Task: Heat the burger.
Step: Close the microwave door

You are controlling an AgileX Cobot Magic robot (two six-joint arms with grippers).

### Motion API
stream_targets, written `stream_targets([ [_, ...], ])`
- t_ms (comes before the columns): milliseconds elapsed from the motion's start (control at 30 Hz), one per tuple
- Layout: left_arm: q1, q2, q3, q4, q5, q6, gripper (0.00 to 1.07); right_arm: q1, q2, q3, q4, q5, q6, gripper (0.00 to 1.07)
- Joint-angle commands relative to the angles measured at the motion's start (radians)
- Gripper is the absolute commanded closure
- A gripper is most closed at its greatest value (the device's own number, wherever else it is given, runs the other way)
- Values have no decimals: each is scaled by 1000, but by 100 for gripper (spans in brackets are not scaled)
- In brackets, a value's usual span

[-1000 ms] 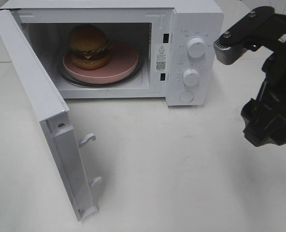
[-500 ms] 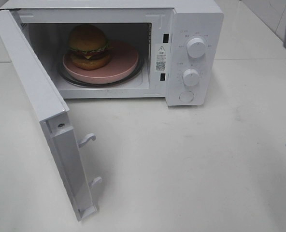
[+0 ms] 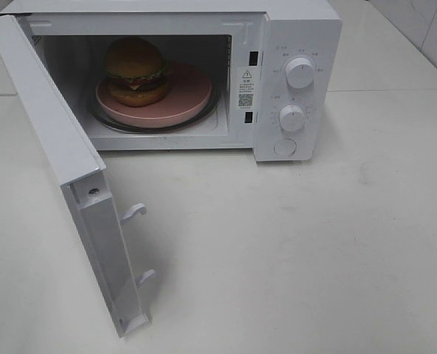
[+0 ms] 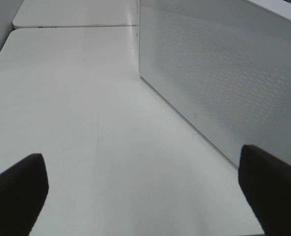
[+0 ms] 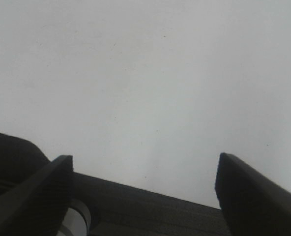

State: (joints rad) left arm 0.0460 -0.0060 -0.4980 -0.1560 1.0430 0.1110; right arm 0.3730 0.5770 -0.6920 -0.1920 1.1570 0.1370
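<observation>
Your right gripper (image 5: pixel 143 162), released like the left gripper (image 4: pixel 140 157), has left frame right. Glossy golden-bunned burger (image 3: pixel 134 70) sits loaded inside the open white microwave (image 3: pixel 307 29).

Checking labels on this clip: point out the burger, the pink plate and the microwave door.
burger (image 3: pixel 134 57): exterior high view, on the top bun.
pink plate (image 3: pixel 193 92): exterior high view, on its bare right part.
microwave door (image 3: pixel 45 103): exterior high view, on its top edge.

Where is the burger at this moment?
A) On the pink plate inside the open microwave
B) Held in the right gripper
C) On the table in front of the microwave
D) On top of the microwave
A: the burger sits on the pink plate inside the microwave, whose door stands open.
</observation>
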Motion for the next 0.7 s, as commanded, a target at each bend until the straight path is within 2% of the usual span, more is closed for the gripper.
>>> stream_targets([
  [33, -5, -21, 1, -3, -5, -7, 3, -50, -103, 43, 4, -7, 4, 31],
  [167, -5, -21, 1, -3, -5, -7, 3, -81, -192, 88, 4, -14, 4, 31],
  [300, -5, -21, 1, -3, -5, -7, 3, -149, -337, 150, 15, -35, 2, 31],
  [700, -5, -21, 1, -3, -5, -7, 3, -234, -578, 186, 33, -119, -8, 31],
])
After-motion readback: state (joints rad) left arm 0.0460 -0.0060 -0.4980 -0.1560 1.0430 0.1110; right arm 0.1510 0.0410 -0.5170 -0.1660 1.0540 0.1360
